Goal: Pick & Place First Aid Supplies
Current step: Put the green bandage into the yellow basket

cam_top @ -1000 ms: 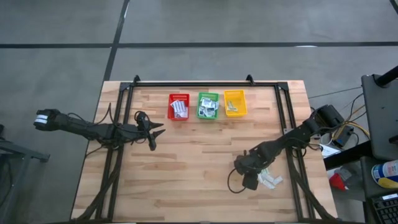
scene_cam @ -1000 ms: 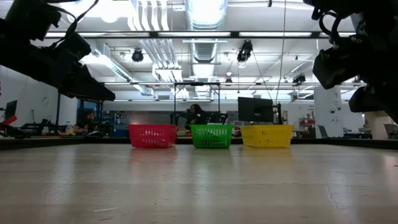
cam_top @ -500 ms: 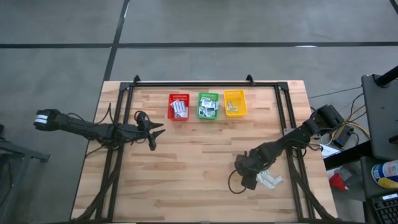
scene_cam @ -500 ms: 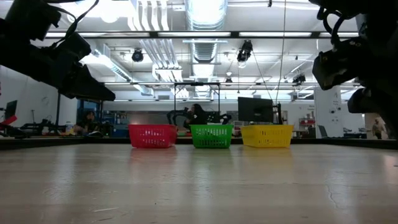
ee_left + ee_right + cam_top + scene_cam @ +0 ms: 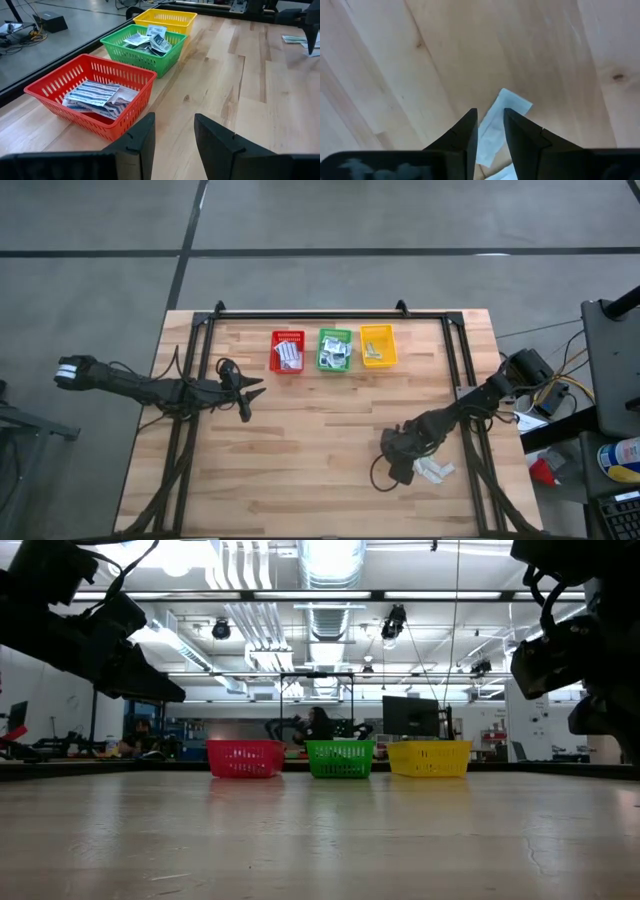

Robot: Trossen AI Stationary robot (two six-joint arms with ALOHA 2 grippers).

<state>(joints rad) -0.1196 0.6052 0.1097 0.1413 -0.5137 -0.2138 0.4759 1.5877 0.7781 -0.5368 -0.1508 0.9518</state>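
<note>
While poised low over a pale packet (image 5: 496, 126) on the table (image 5: 300, 450), right claw (image 5: 489, 131) straddled it with fingers parted, nothing gripped: pick step. Next: lower, pinch flat packet, carry toward baskets (image 5: 334, 348). Left claw (image 5: 172, 137) idled released beside red basket (image 5: 90, 95).

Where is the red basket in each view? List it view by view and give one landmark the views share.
High view: red basket, far side of the table, leftmost of three.
Low view: red basket, left of centre, at the far table edge.
Left wrist view: red basket, nearest, just beyond the left pincer, packets inside.
Right wrist view: not in it.
Shared landmark: green basket right beside it.
</note>
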